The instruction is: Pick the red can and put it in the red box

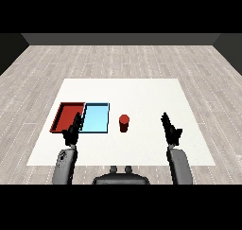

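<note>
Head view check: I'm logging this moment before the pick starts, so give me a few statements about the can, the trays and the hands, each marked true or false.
1. The red can stands upright on the white table, outside both trays. True.
2. The red tray lies to the right of the light blue tray. False: the red tray is on the left, and the blue one sits between it and the can.
3. The right hand is curled round the can. False: it is apart from the can, off to its right, fingers straight.
4. The left hand holds nothing. True.
5. The can is already in the red tray. False: it is on the table beside the blue tray.
</note>
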`<act>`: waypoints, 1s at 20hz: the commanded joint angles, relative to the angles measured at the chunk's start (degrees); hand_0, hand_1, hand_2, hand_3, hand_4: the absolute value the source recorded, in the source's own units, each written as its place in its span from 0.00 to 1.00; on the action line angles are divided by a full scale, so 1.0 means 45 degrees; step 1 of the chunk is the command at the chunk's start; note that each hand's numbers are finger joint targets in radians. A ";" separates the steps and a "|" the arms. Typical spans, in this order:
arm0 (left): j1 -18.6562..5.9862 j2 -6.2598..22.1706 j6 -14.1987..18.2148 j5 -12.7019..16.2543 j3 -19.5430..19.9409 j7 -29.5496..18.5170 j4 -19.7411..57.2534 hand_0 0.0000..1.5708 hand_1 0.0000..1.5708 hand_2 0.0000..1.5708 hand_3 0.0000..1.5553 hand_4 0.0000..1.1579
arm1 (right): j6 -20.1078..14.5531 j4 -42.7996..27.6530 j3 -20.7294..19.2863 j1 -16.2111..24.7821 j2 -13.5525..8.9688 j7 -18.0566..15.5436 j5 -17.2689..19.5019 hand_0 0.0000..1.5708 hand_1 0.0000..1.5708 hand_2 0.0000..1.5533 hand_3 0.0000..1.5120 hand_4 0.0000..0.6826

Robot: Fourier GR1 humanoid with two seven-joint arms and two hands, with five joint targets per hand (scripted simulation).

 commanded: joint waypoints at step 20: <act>-0.0770 -0.0371 -0.0941 0.0972 0.0392 -0.5067 0.0174 0.00 0.00 0.00 0.00 0.00 | 0.1796 -0.0013 -0.0001 0.0677 0.0686 -0.5636 -0.0687 0.00 0.00 0.00 0.00 0.00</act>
